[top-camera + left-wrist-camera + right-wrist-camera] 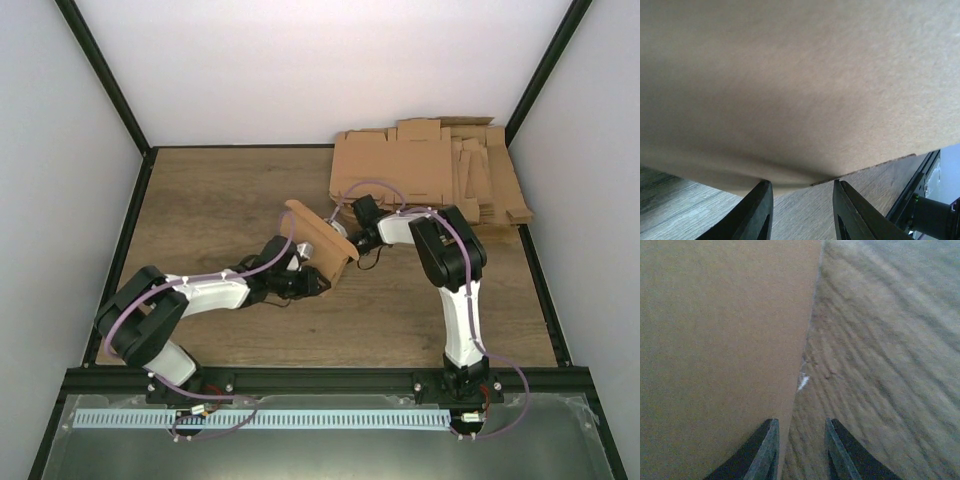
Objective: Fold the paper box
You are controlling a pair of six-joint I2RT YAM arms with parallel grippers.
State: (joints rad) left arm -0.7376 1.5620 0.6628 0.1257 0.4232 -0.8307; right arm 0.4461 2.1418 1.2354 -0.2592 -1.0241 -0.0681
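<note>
Where both arms are bolted at the near edge of the table (220, 200), they stretch inward and meet near its middle, one on each side of the paper box (322, 243). From the near left, the left gripper (312, 283) sits against the box's near side. Its wrist camera shows two dark fingers (757, 212) spread apart with only wood grain between them and the box's lower edge right at their tips, so it is released, not clamped. Just beyond, the box is tilted up on edge between the two grippers; whether it touches the table cannot be told. At its far right side is the right gripper (347, 237). In its blurred wrist view the fingers (842, 452) are likewise parted, with a brown panel filling the left and its edge running down into the gap, unpinched. Farthest back, toward the far right corner, lies a pile of flat cardboard blanks (440, 170).
</note>
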